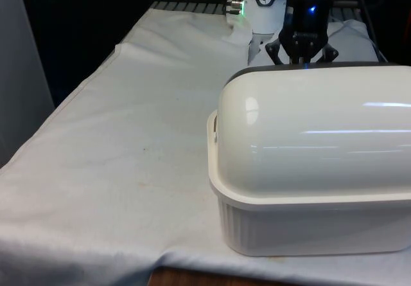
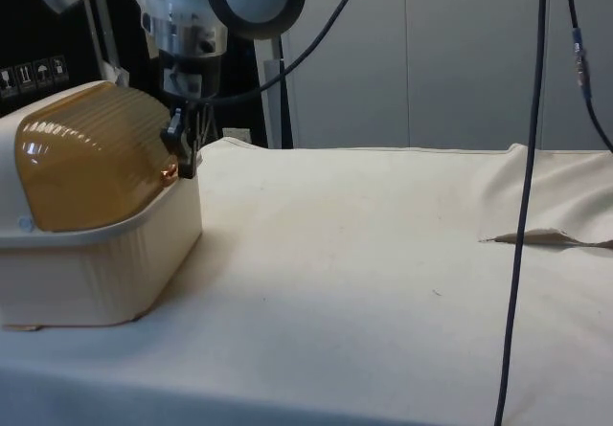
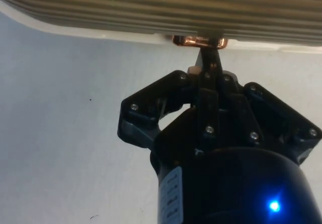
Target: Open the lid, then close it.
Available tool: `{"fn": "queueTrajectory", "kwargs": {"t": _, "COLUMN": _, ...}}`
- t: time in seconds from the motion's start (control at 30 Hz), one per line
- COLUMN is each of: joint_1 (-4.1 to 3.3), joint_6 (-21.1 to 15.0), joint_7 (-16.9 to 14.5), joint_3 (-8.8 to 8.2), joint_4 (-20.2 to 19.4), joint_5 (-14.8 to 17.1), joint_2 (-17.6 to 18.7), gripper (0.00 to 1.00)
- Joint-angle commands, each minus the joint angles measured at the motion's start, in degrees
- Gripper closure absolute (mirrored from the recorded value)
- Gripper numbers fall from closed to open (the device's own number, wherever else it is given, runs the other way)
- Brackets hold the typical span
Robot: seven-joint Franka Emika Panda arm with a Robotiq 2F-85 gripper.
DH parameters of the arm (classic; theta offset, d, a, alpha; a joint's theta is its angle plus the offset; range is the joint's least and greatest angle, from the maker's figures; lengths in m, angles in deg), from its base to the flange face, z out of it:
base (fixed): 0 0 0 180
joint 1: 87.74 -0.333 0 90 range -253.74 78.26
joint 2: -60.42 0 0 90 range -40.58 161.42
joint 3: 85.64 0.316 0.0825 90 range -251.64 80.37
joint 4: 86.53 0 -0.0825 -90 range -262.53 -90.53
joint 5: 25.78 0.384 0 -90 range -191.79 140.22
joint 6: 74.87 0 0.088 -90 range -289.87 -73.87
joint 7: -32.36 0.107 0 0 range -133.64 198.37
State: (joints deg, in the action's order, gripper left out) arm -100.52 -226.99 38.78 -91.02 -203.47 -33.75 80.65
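- Because the bread box (image 1: 314, 170) turns its back to the front view, you see only its white domed rear there; take the working side from the side view, where the ribbed amber lid (image 2: 91, 163) is rolled down shut over the cream base (image 2: 105, 268).
- You have the box near the tabletop's edge, at the front camera's end of the cloth.
- Your gripper (image 3: 208, 58) hangs at the lid's lower front rim, where the small copper handle (image 3: 199, 41) sits.
- Your jaws look drawn together, pinching that handle between their tips.
- I judge this grip is placed low so the lid can be rolled upward; opening looks not yet begun.
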Motion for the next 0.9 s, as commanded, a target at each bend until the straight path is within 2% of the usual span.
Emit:
{"fn": "queueTrajectory", "kwargs": {"t": 0.0, "joint_1": 0.4, "joint_6": -0.4, "joint_7": -0.8, "joint_3": 0.57, "joint_4": 0.17, "joint_5": 0.92, "joint_2": 0.34, "gripper": 1.0}}
{"fn": "queueTrajectory", "kwargs": {"t": 0.07, "joint_1": 0.4, "joint_6": -0.34, "joint_7": -0.8, "joint_3": 0.57, "joint_4": 0.23, "joint_5": 0.86, "joint_2": 0.46, "gripper": 1.0}}
{"fn": "queueTrajectory", "kwargs": {"t": 0.1, "joint_1": 0.0, "joint_6": 0.0, "joint_7": -0.06, "joint_3": 0.0, "joint_4": 0.0, "joint_5": 0.0, "joint_2": 0.06, "gripper": 1.0}}
{"fn": "queueTrajectory", "kwargs": {"t": 0.13, "joint_1": 0.34, "joint_6": -0.34, "joint_7": -0.86, "joint_3": 0.52, "joint_4": 0.46, "joint_5": 0.74, "joint_2": 0.63, "gripper": 1.0}}
{"fn": "queueTrajectory", "kwargs": {"t": 0.37, "joint_1": 0.0, "joint_6": 0.0, "joint_7": -0.34, "joint_3": 0.0, "joint_4": 0.8, "joint_5": 0.0, "joint_2": 0.74, "gripper": 1.0}}
{"fn": "queueTrajectory", "kwargs": {"t": 0.67, "joint_1": 0.17, "joint_6": 0.34, "joint_7": -0.69, "joint_3": 0.57, "joint_4": 1.2, "joint_5": 0.8, "joint_2": 0.4, "gripper": 1.0}}
{"fn": "queueTrajectory", "kwargs": {"t": 0.7, "joint_1": -0.06, "joint_6": 0.06, "joint_7": -0.23, "joint_3": 0.11, "joint_4": 1.26, "joint_5": 0.0, "joint_2": 0.69, "gripper": 1.0}}
{"fn": "queueTrajectory", "kwargs": {"t": 0.73, "joint_1": 0.23, "joint_6": 0.4, "joint_7": -0.74, "joint_3": 0.63, "joint_4": 1.2, "joint_5": 0.86, "joint_2": 0.29, "gripper": 1.0}}
{"fn": "queueTrajectory", "kwargs": {"t": 0.87, "joint_1": 0.29, "joint_6": 0.23, "joint_7": -0.8, "joint_3": 0.69, "joint_4": 1.2, "joint_5": 1.09, "joint_2": -0.23, "gripper": 1.0}}
